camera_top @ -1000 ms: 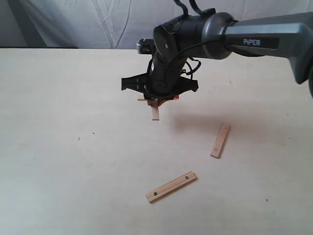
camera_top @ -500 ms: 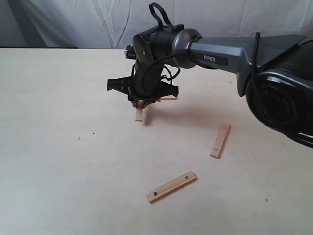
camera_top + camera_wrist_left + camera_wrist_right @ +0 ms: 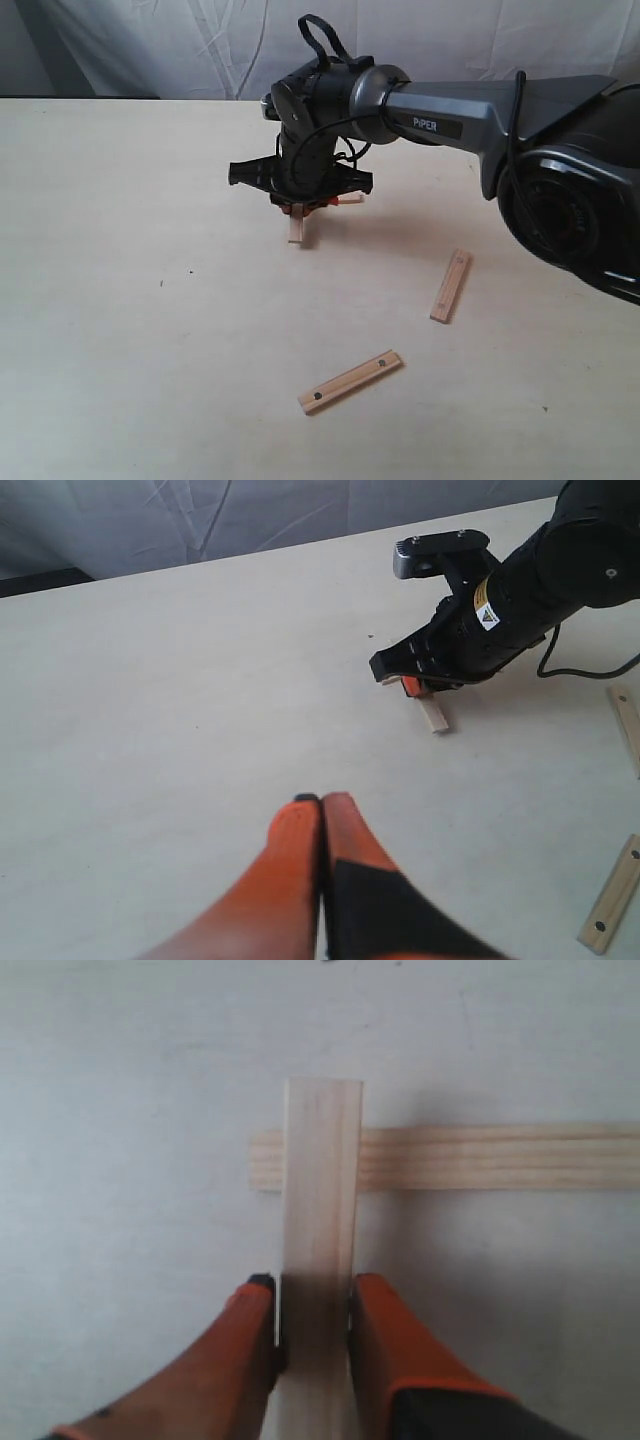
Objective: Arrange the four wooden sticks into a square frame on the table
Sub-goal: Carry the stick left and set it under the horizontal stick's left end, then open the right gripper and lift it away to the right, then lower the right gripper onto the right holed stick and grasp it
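My right gripper [image 3: 300, 206] [image 3: 312, 1310] is shut on a wooden stick [image 3: 322, 1180], whose free end [image 3: 295, 233] points toward the front. The held stick crosses over one end of a second stick [image 3: 480, 1158] [image 3: 351, 198] lying flat; I cannot tell if they touch. Two more sticks lie apart nearer the front: one dotted [image 3: 350, 381] [image 3: 612, 895], one at the right [image 3: 451, 285] [image 3: 628, 720]. My left gripper [image 3: 320, 805] is shut and holds nothing, hovering over bare table well away from the right gripper [image 3: 425, 685]. No square frame shows.
The table's far edge meets a white cloth backdrop [image 3: 180, 50]. The right arm's dark base [image 3: 580, 210] bulks at the right edge. Tiny dark specks [image 3: 190, 271] mark the tabletop left of centre.
The right gripper carried its stick left across the lying stick, then eased slightly back right. The two loose sticks at the front have not moved.
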